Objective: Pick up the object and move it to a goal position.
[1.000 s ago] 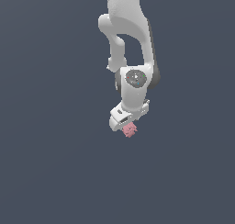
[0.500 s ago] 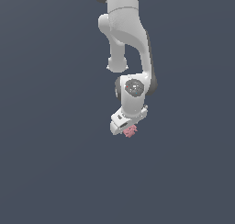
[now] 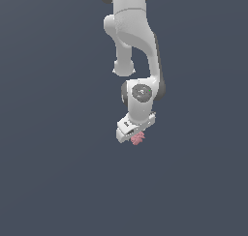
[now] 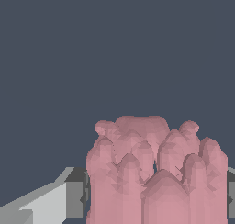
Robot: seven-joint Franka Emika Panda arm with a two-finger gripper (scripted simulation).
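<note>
The object is a small pink knobbly lump (image 3: 138,138) sitting at the tip of my white gripper (image 3: 135,135) in the exterior view. In the wrist view the pink lump (image 4: 153,172) fills the space between the two fingers, one grey pad (image 4: 75,198) pressed on one side and the other at the picture's edge. The gripper is shut on the lump. The white arm (image 3: 133,41) reaches down from the exterior view's top, and the hand is tilted.
A plain dark grey-blue background (image 3: 53,172) surrounds the arm on all sides. No other objects, containers or edges show in either view.
The wrist and gripper have moved slightly downward and turned a little with the pink lump still held; the arm's upper links have barely shifted in the picture.
</note>
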